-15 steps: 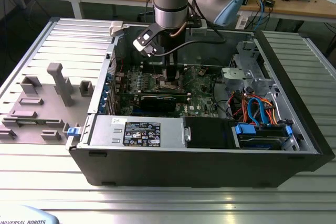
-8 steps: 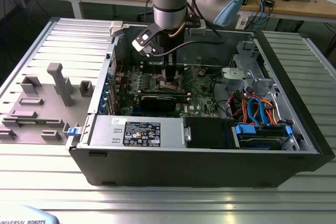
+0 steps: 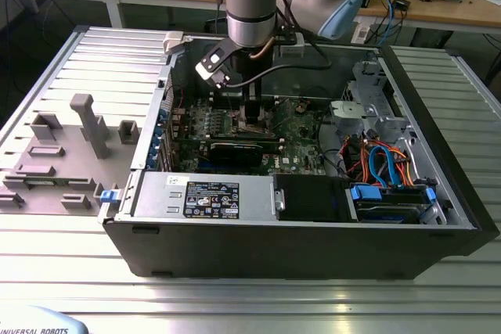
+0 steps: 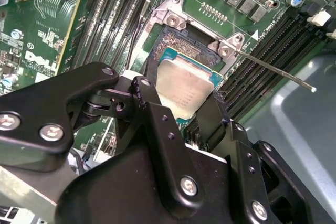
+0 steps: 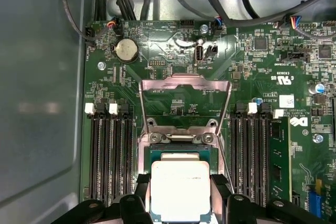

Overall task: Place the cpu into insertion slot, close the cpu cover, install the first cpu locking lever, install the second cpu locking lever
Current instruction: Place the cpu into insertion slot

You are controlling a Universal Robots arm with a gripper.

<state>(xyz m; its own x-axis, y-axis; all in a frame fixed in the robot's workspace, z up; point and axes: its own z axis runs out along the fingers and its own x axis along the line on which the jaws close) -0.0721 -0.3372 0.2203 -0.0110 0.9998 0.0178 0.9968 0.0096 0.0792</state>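
**Clamped in the gripper (image 4: 180,95), over the insertion slot (image 4: 181,45): the cpu (image 4: 184,87)**

Pinched by two opposite edges between narrow black fingers (image 4: 157,124), with the dull silver top facing the cameras in both wrist views. Held flat and square to the socket. Overlaps the part of the socket away from the hinge, leaving bare the teal rim and the dark pin field next to the hinge. Cannot tell whether chip and socket touch.

Behind the socket, swung open and standing up from its hinge: the cpu cover (image 5: 173,80), with green board showing through its large square opening. Sticking out sideways from one hinge corner of the socket frame: a thin silver lever rod (image 4: 278,72). Flanking the socket on both sides: long black memory slots (image 5: 110,156). Farther off on the board, beyond the open cover: a round coin battery (image 5: 126,50).

Seen from the exterior view: reaching straight down from the arm (image 3: 250,5) into an open computer case (image 3: 297,248), laid on its side on the ribbed metal bench (image 3: 235,303). Just beside the case, at the exterior view's left: a grey fixture tray (image 3: 23,134) carrying several upright grey blocks.
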